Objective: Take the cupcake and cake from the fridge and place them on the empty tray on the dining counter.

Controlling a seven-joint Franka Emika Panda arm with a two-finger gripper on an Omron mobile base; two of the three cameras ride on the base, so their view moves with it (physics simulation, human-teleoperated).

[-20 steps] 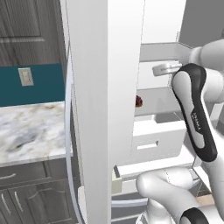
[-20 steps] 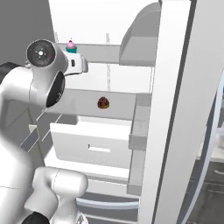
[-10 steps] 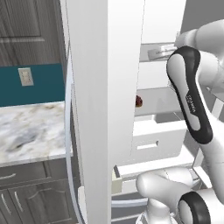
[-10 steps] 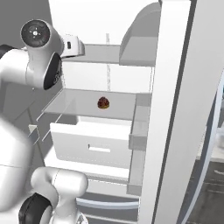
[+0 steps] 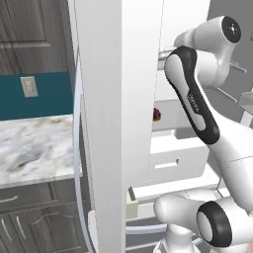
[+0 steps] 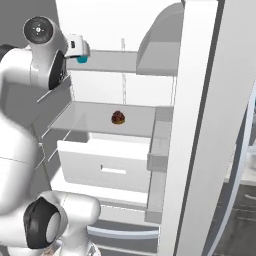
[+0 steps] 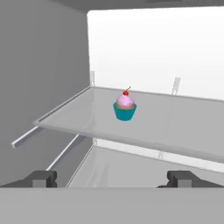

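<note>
The cupcake (image 7: pixel 125 106) is seen dead ahead in the hand view, standing upright on the upper glass shelf (image 7: pixel 175 127) of the open fridge (image 6: pixel 150 30), a little toward 12 o'clock of picture centre and well back from the shelf's front edge. The pincer (image 7: pixel 113 177) is spread fully wide with nothing between its tips, and a clear gap to the cupcake is left.

By the look of it, the cupcake should be very light, with soft pink frosting and a cherry on top that would be smeared or knocked off by any squeeze high up. The teal wrapper at the base is judged the place to be taken: firmer, slightly ribbed, less slippery. Only gentle closing would be wanted, since the little thing could be tipped or pushed along the smooth glass by one finger arriving first.

One shelf lower, the cake (image 6: pixel 118 117) is seen in the right base view, small and dark with reddish bits, near the middle of its shelf above the white drawer (image 6: pixel 107 165). It is likely crumbly, and best held low at its sides.

In the right base view, all but a teal sliver of the cupcake is hidden behind the hand. In the left base view, only an edge of the cake (image 5: pixel 157 114) is visible at 3 o'clock of the open door (image 5: pixel 118 99). The tray and dining desk cannot be placed from here.
</note>
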